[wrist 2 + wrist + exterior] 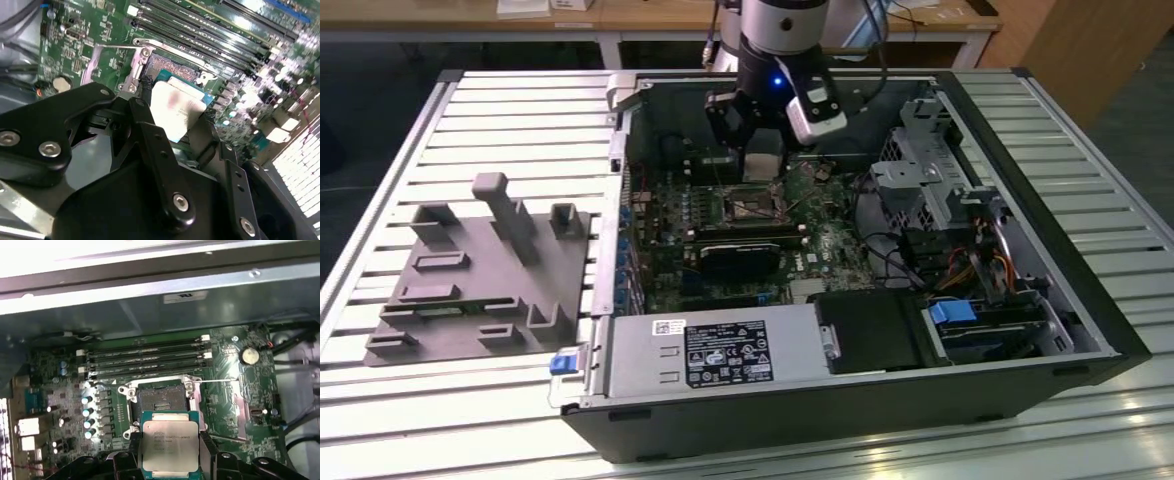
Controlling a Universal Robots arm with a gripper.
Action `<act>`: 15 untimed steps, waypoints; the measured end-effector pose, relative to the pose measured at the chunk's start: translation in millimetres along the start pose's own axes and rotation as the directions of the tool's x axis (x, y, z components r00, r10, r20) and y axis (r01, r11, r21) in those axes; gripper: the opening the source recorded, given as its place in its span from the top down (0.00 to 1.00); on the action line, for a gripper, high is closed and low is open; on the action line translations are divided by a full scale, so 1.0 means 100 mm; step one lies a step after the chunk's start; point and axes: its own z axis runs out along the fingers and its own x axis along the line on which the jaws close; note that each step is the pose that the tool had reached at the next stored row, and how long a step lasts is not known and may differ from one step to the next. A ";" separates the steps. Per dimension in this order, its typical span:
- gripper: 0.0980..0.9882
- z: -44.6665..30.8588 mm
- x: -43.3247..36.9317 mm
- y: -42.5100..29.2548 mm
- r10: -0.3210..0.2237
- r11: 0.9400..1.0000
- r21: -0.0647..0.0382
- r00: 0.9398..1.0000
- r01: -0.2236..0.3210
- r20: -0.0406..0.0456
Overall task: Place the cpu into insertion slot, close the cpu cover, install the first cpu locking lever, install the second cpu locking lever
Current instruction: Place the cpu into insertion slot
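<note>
Above the motherboard, gripper grips the cpu

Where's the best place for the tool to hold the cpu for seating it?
By two opposite thin edges, coming from above, as the tool holds it now. The cpu is a flat square, so an edge pinch leaves its underside free to face the open insertion slot.
</note>
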 end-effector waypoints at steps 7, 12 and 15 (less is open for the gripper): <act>0.51 0.011 0.000 -0.001 0.115 0.993 -0.003 0.993 -0.115 0.008; 0.51 0.017 0.000 -0.001 0.190 0.982 -0.005 0.982 -0.190 0.012; 0.51 0.020 0.000 -0.001 0.240 0.971 -0.006 0.971 -0.240 0.016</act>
